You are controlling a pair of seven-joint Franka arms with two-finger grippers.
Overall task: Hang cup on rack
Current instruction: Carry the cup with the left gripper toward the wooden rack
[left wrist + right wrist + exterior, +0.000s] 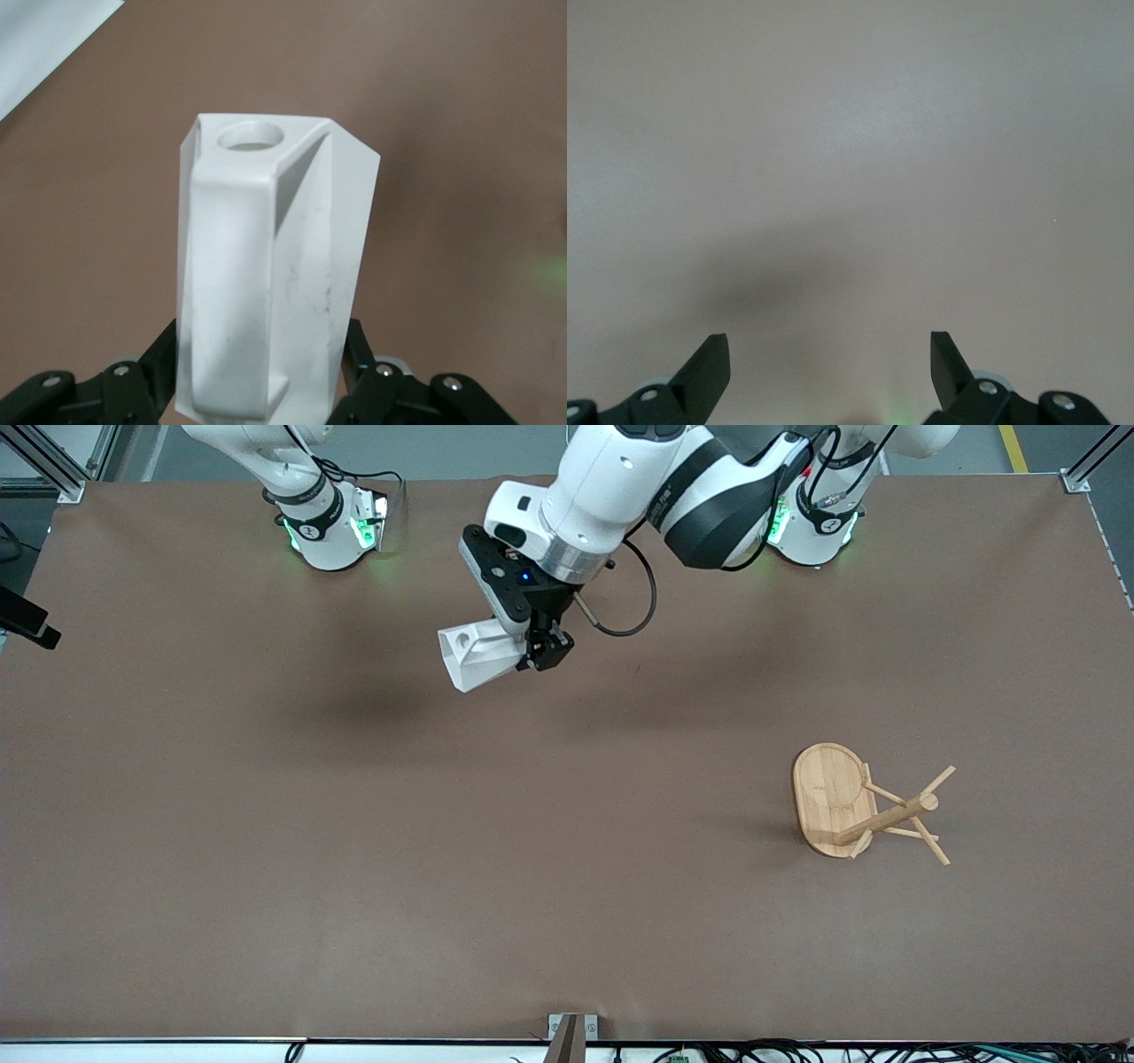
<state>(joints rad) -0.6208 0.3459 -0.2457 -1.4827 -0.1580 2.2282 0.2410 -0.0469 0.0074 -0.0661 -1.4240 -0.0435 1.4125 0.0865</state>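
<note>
left end effector [540,651] clamps the cup [474,655] aloft over the worktop, rack [864,806] standing upright toward four o'clock, nearer the left arm, right end effector [830,354] open, waiting

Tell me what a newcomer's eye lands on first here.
First, the small white faceted cup, clamped in the left tool and held in the air above the brown table. Next, the light bamboo mug rack, standing toward the left arm's end. The right tool waits open.
</note>
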